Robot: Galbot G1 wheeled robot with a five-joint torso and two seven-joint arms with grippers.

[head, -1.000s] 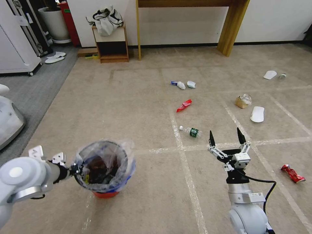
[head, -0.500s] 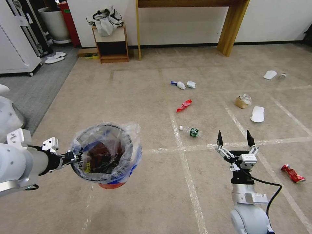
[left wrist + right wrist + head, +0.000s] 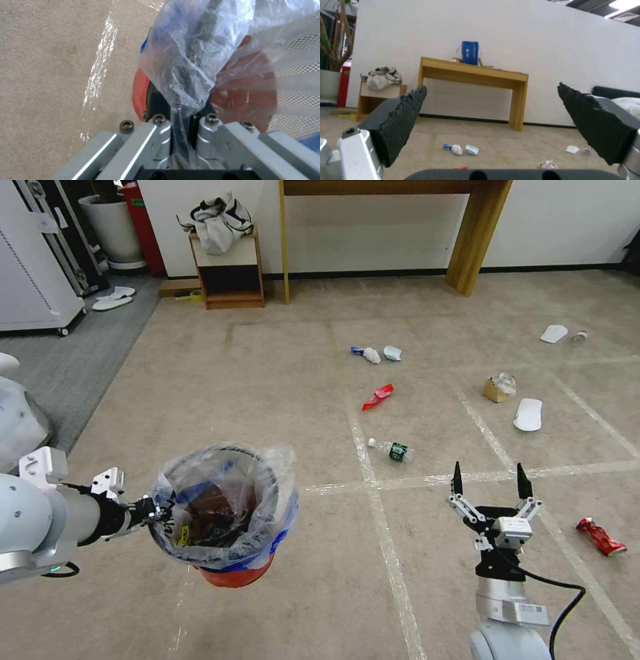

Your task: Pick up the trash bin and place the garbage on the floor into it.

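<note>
Readable text: none; every mark is too small or blurred to make out.
Trash bin [image 3: 233, 573] liner, 7 o'clock in the head view: black writing on the clear plastic bag [image 3: 280, 480] near the rim, letters illegible.
Bottle [image 3: 392, 449], just past centre toward 5 o'clock: green label, print unreadable.
White sticker [image 3: 527, 612] on the right arm, 5 o'clock: dark print, unreadable.
Red cabinet [image 3: 137, 207], 11 o'clock: small green tag, unreadable.
Blue box [image 3: 469, 52] on the wooden desk [image 3: 473, 72] at the far wall, 12 o'clock: pale markings, unreadable.
</note>
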